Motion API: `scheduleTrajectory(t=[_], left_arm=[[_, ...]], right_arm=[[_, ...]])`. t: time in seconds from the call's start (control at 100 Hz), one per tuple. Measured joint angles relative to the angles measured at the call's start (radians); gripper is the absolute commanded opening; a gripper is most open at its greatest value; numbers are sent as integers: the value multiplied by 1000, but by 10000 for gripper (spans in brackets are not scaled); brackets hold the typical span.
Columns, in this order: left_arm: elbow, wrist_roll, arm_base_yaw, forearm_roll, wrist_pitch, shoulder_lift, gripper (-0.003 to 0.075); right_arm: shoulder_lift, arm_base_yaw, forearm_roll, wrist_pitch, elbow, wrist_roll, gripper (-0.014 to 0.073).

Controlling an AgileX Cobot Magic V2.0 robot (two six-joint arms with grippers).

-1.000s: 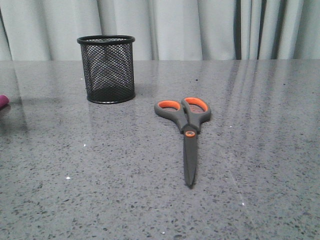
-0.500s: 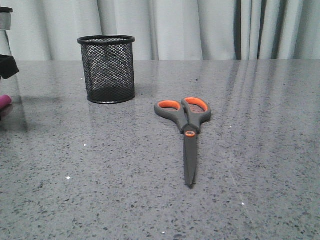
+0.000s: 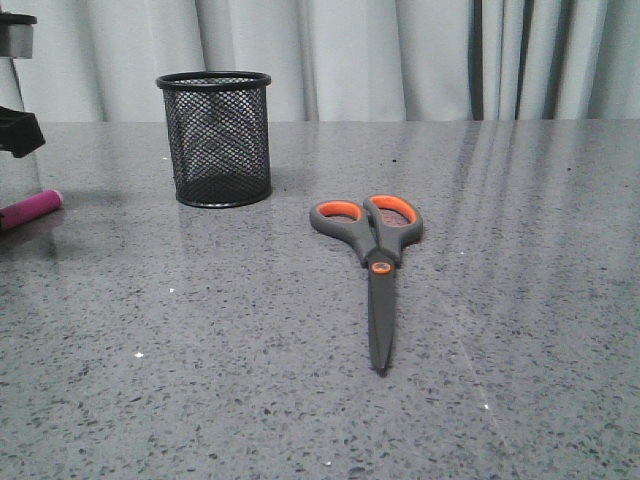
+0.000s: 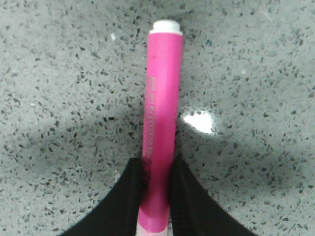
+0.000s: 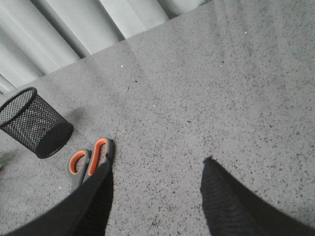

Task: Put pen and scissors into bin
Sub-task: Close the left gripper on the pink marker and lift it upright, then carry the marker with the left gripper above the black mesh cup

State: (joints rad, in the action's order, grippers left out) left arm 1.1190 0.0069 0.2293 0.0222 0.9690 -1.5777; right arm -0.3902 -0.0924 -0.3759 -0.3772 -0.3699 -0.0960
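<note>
Pen [image 4: 161, 123] between left tool [image 4: 156, 196] fingers

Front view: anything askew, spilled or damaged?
Nothing stands out. The bin stands upright, the scissors lie flat and closed on the table, and the pen is clamped between the left gripper fingers, looking intact. No spill or damage visible.

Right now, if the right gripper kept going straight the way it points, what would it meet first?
Probably bare table. The open right gripper aims at empty surface; the scissors lie off by one finger, though depth is unclear.
</note>
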Motion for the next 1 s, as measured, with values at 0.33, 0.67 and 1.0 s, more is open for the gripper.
scheduleTrajectory(t=[0.33, 0.67, 1.0], left_arm=[[-27, 93, 0, 269, -419, 234, -21], [-65, 479, 90, 723, -822, 310, -20], [-149, 514, 312, 760, -1130, 235, -20]], right_arm=[[0, 0, 0, -21, 0, 0, 360], [0, 0, 0, -21, 0, 0, 360], [0, 0, 0, -21, 0, 0, 360]])
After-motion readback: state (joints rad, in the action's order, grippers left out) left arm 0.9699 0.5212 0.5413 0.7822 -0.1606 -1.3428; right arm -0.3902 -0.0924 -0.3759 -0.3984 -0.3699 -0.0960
